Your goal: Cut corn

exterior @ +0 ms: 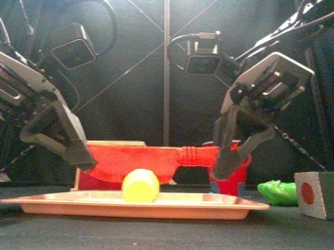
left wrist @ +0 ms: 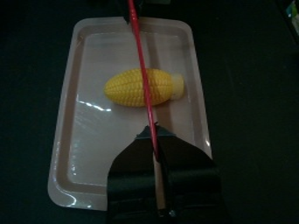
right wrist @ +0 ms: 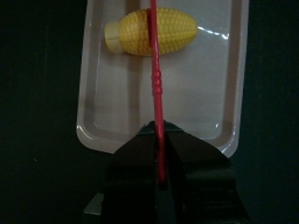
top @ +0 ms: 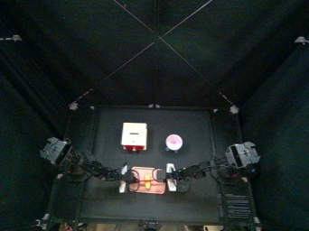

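Note:
The yellow corn [exterior: 141, 185] lies on the salmon-pink board [exterior: 196, 204]; it also shows in the left wrist view [left wrist: 145, 88] and the right wrist view [right wrist: 155, 32]. A red knife [exterior: 163, 158] is held level across the corn, about at its top. I cannot tell whether it touches. My left gripper [exterior: 81, 161] is shut on the blade end [left wrist: 140, 61]. My right gripper [exterior: 232, 161] is shut on the ribbed handle [right wrist: 156, 83]. In the top view the grippers [top: 126, 185] [top: 173, 183] flank the board [top: 147, 171].
A small green item [exterior: 276, 190] and a grey cube with a red spot [exterior: 313, 193] sit right of the board. Farther back stand a red-and-white box [top: 133, 135] and a round pink-and-white object [top: 175, 141].

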